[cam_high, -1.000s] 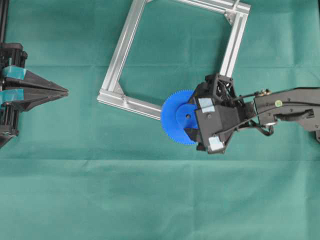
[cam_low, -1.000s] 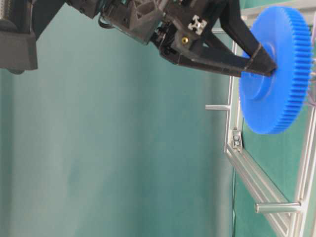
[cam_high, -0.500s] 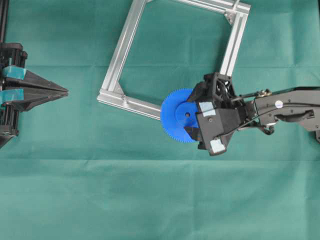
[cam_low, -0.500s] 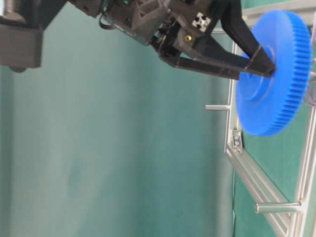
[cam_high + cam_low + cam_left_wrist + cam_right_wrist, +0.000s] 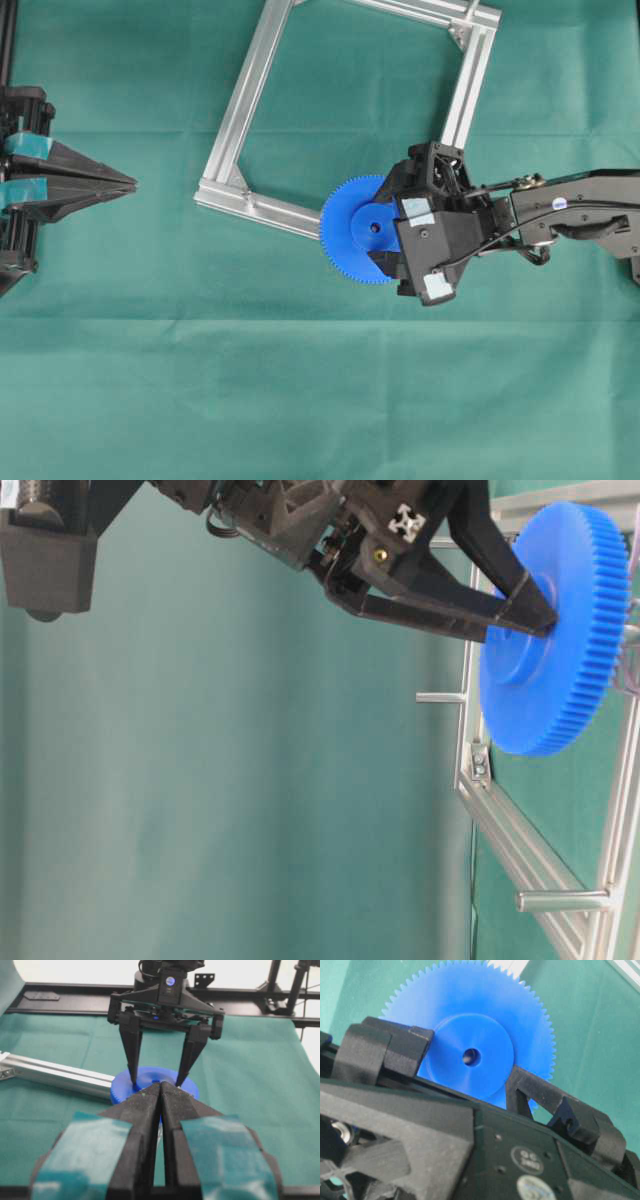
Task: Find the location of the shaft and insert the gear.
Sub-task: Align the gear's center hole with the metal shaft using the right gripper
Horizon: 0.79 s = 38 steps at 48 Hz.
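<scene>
The blue gear [image 5: 352, 226] is held flat over the lower right corner of the aluminium frame [image 5: 238, 102]. My right gripper [image 5: 380, 232] is shut on its raised hub, one finger on each side, as the right wrist view [image 5: 470, 1067] shows. In the table-level view the gear [image 5: 548, 670] is tilted a little, close to the frame. Something pale shows through the gear's centre hole [image 5: 468, 1057]. Thin pale wire [image 5: 632, 670] shows beyond the gear's edge, but the shaft itself is hidden. My left gripper [image 5: 130, 184] is shut and empty at the far left, pointing at the gear [image 5: 150, 1076].
The square frame lies on green cloth, with its rails [image 5: 520, 830] and short silver posts [image 5: 560, 901] sticking out. One rail [image 5: 55, 1074] runs left of the gear in the left wrist view. Open cloth lies below and left of the frame.
My right gripper has twisted slightly and carried the gear a little to the left over the frame corner. The left arm has not moved.
</scene>
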{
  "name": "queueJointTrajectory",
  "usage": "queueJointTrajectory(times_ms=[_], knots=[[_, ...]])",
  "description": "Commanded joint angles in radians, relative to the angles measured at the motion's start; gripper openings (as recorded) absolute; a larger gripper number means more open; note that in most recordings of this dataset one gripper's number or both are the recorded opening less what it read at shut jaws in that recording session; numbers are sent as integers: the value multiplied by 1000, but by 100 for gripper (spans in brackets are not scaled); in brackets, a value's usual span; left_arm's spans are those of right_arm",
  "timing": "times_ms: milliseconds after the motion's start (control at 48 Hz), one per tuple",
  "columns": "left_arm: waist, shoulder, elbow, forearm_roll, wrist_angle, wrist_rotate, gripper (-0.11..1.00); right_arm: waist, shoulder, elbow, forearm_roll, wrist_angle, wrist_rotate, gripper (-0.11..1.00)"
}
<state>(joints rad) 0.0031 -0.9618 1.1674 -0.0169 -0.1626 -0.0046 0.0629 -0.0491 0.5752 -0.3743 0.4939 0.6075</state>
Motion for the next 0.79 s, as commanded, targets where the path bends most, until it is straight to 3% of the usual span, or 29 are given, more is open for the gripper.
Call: queueJointTrajectory(times_ms=[0,479,771], knots=[[2,9,-25,-2,-8,0,3,-31,-21,-8,-11,-2,-2,69],[2,9,-25,-2,-8,-2,4,-31,-20,-9,-11,-2,2,69],[0,9,-25,-2,-8,0,3,-32,-20,-21,14,3,8,69]])
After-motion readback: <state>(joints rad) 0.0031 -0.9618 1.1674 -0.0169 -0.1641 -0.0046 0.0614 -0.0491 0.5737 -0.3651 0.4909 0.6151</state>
